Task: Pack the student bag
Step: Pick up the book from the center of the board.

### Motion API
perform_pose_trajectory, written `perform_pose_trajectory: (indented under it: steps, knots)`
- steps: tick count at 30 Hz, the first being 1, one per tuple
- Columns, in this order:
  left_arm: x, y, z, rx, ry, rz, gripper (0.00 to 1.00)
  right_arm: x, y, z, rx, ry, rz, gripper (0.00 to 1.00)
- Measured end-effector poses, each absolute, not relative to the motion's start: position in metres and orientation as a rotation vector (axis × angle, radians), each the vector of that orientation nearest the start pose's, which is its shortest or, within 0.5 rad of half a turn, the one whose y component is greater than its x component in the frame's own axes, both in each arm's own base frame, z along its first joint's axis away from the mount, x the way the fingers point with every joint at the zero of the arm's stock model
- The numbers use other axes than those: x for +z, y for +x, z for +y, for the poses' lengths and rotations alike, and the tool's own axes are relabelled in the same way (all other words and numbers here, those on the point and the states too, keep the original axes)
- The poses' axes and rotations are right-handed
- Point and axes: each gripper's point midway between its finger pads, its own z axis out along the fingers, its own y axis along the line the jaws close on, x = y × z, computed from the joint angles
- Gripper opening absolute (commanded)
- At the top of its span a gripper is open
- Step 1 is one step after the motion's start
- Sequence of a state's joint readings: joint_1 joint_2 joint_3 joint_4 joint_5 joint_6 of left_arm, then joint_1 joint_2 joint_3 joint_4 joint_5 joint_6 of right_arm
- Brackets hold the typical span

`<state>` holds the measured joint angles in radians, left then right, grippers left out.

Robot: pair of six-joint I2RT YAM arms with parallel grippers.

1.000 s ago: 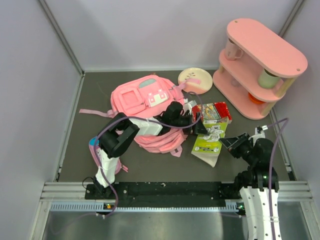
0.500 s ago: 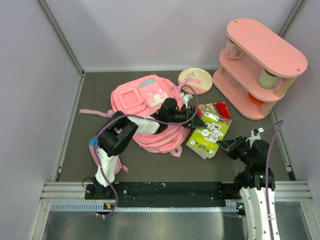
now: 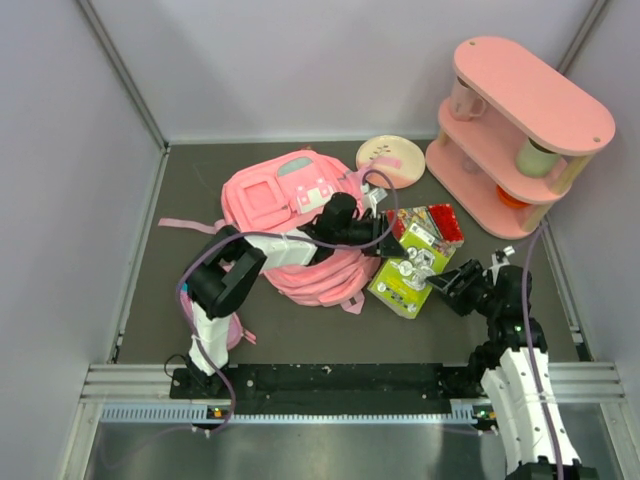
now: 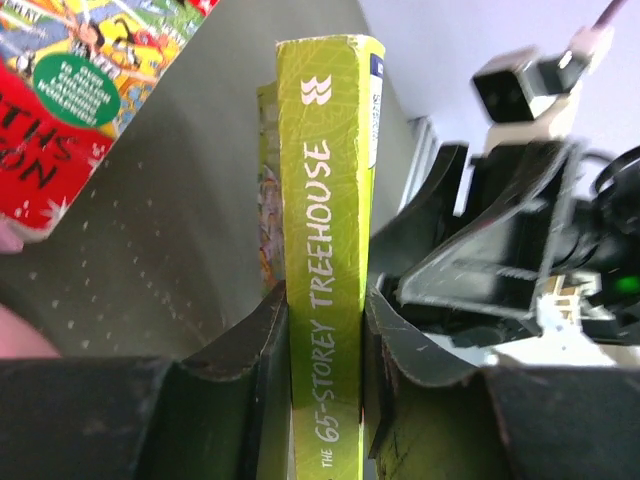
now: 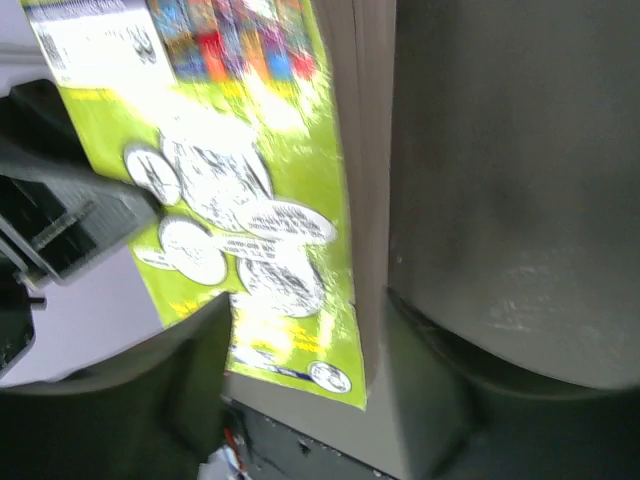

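Over dark grey tabletop [image 3: 200,170], left gripper [image 4: 325,300] pinched lime-green paperback book [image 4: 325,130] by its spine for packing into soft pink fabric backpack [image 3: 275,200]; right gripper [image 5: 308,310] straddled it, jaws slack.

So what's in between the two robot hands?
A green book, The 65-Storey Treehouse. The left gripper pinches its spine; the right gripper sits at its other edge. The top view shows it.

Left hand [image 4: 325,295] clamped on green book [image 4: 325,150] spine, red book [image 4: 60,120] upper left
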<state>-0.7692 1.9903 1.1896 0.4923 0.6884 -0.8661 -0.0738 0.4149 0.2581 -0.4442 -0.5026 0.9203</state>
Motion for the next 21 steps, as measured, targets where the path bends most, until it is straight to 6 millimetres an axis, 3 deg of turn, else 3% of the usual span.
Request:
perform_pose_trajectory:
  steps: [1,4,9,14,17,21]
  knots:
    - [0.139,0.272,-0.453,-1.656,0.464,2.184,0.0,0.1,0.2,0.099,1.007,0.799,2.13,0.8]
    - [0.146,0.263,-0.446,-1.579,0.499,2.214,0.0,0.113,0.213,0.096,0.982,0.739,2.117,0.87]
    - [0.187,0.256,-0.432,-1.516,0.534,2.156,0.0,0.145,0.239,0.101,1.029,0.614,2.049,0.9]
    - [0.235,0.265,-0.411,-1.472,0.515,2.039,0.0,0.171,0.255,0.117,1.165,0.448,2.002,0.94]
    - [0.247,0.271,-0.401,-1.473,0.493,2.002,0.0,0.191,0.257,0.127,1.256,0.333,1.933,0.95]
    - [0.248,0.273,-0.393,-1.499,0.474,1.987,0.0,0.218,0.259,0.139,1.363,0.192,1.839,0.96]
